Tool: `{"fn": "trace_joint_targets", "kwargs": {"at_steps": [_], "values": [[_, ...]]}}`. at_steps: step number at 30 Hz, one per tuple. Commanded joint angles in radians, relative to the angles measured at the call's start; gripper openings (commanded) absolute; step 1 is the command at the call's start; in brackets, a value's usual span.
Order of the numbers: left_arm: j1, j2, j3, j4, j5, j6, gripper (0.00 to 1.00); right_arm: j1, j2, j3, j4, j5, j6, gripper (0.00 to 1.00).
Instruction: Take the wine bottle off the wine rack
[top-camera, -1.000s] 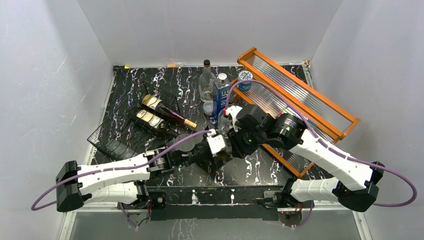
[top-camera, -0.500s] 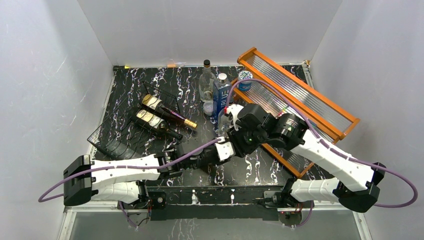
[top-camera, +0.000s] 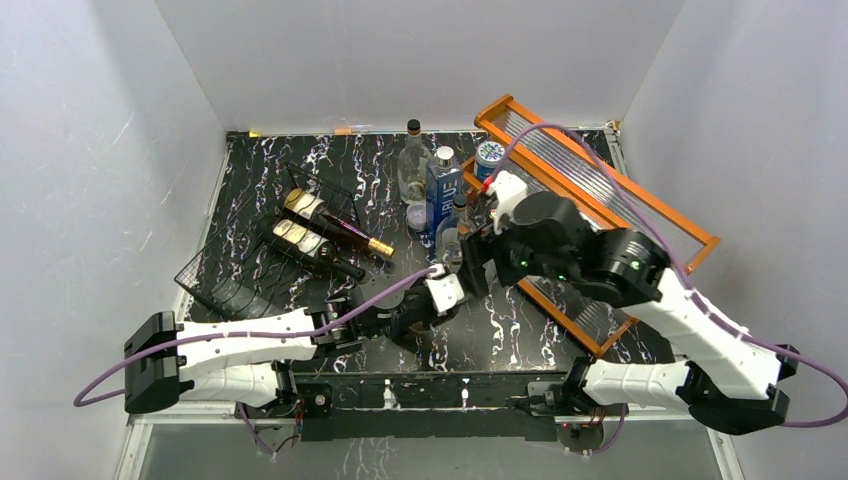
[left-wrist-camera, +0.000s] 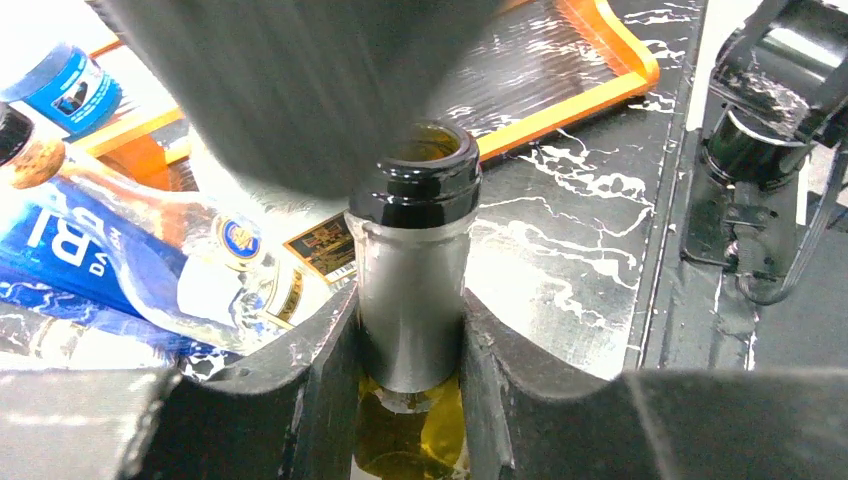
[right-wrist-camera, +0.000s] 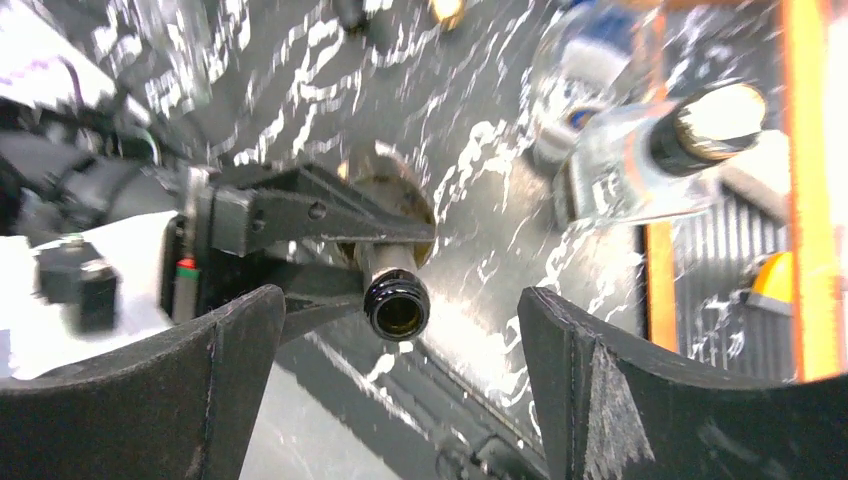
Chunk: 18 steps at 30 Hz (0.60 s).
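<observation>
The left claw (left-wrist-camera: 412, 340) is clamped on the neck of the upright wine bottle (left-wrist-camera: 415, 265), well right of the wine rack (top-camera: 215, 285). The right claw (right-wrist-camera: 400, 300) hangs above it, spread apart. Gripped only by that smooth neck, the bottle could slip or tip.

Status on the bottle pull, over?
Left gripper shut on wine bottle neck. Right gripper open above its mouth. Bottle off the wine rack; two bottles lie there. Blue-label bottle close by.

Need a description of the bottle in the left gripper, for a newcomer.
On the marbled table, look right of the wire rack, near the arm bases. The wine bottle is clamped by its neck in the left gripper. Unlike the gold-labelled bottles lying in the rack, it has an open mouth and grey neck foil.
</observation>
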Motion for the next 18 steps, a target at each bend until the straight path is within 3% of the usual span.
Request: {"fn": "trace_joint_targets", "kwargs": {"at_steps": [1, 10, 18], "values": [[0.003, -0.031, 0.008, 0.058, -0.028, -0.078, 0.00, 0.003, -0.091, 0.110, 0.108, 0.199, 0.042, 0.98], [0.003, 0.040, 0.037, 0.310, -0.058, -0.199, 0.00, 0.002, -0.244, 0.081, 0.205, 0.271, 0.035, 0.98], [0.004, 0.201, 0.139, 0.504, -0.057, -0.173, 0.00, 0.003, -0.288, 0.074, 0.197, 0.274, 0.048, 0.98]]}}
